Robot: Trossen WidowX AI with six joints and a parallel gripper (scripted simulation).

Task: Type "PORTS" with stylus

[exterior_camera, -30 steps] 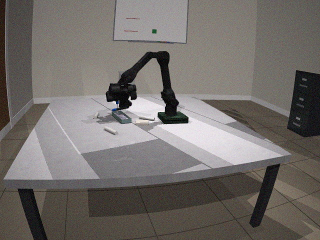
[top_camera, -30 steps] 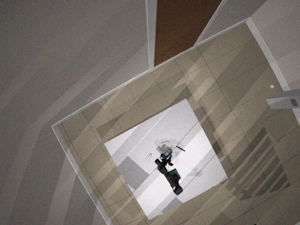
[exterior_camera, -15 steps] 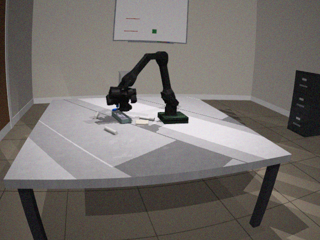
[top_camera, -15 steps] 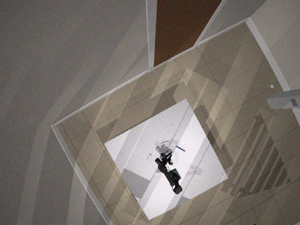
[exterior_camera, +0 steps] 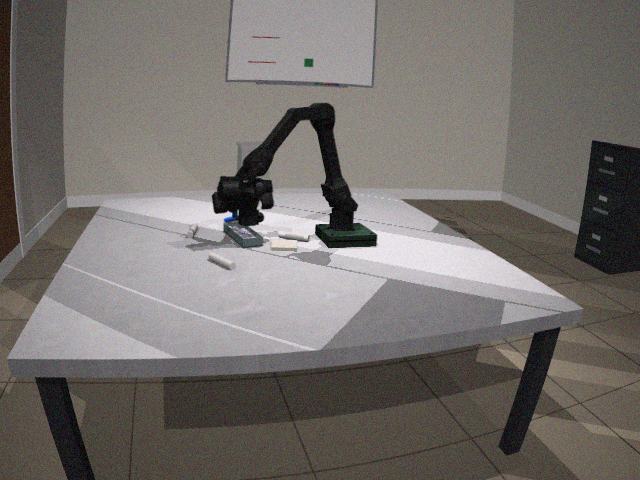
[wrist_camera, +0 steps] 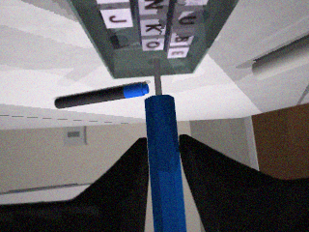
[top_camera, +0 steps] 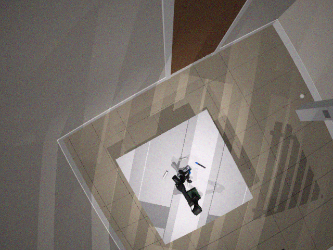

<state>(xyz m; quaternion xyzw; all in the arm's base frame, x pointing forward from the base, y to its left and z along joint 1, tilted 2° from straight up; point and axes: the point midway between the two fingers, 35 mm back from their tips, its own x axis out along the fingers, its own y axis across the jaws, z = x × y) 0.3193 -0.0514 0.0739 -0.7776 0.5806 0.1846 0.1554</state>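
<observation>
My black two-finger gripper grips the blue stylus, its tip just short of the white O key on the grey-green keyboard.

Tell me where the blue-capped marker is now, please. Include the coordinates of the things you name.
In the wrist view, the blue-capped marker [top_camera: 200,165] [wrist_camera: 92,97] lies left of the stylus's metal tip [wrist_camera: 157,84], just beyond the keyboard's [wrist_camera: 130,71] near end.
</observation>
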